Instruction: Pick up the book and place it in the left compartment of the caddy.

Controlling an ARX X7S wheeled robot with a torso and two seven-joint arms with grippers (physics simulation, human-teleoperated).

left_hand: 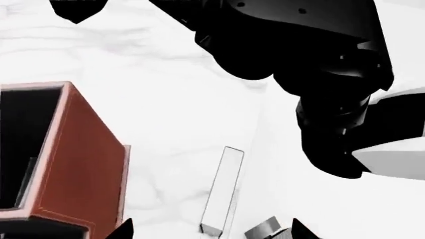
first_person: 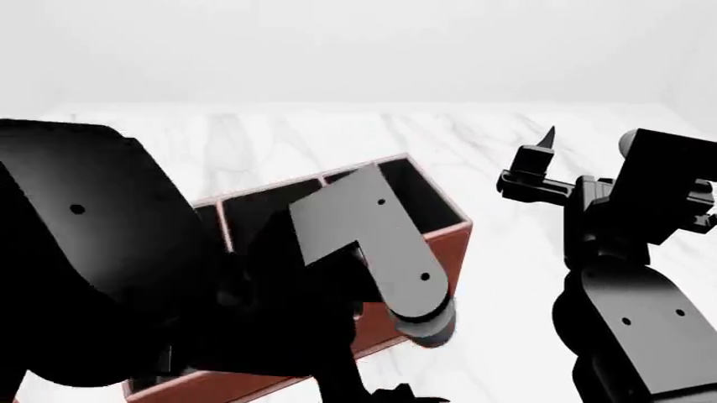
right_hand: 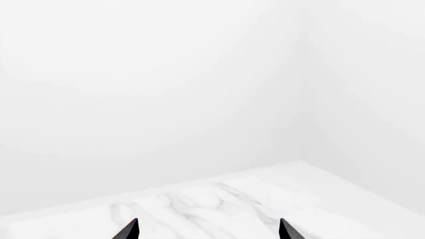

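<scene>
The reddish-brown caddy [first_person: 444,245] with a black interior stands on the white marble table, largely covered by my left arm in the head view. The left wrist view shows one corner of the caddy [left_hand: 79,164] and parts of two black cells; I cannot tell which cells they are. The left compartment is hidden behind my left arm. The book is in view in the left wrist view, as a thin pale bar on the table. My left gripper [left_hand: 212,230] is open and empty, hovering above the table beside the caddy. My right gripper [right_hand: 207,230] is open and empty, raised to the right of the caddy [first_person: 541,159].
The marble table [first_person: 505,143] runs back to a plain white wall. In the left wrist view my right arm [left_hand: 332,89] fills one side, and the table's edge [left_hand: 260,149] runs just past the book and a small grey block [left_hand: 265,229].
</scene>
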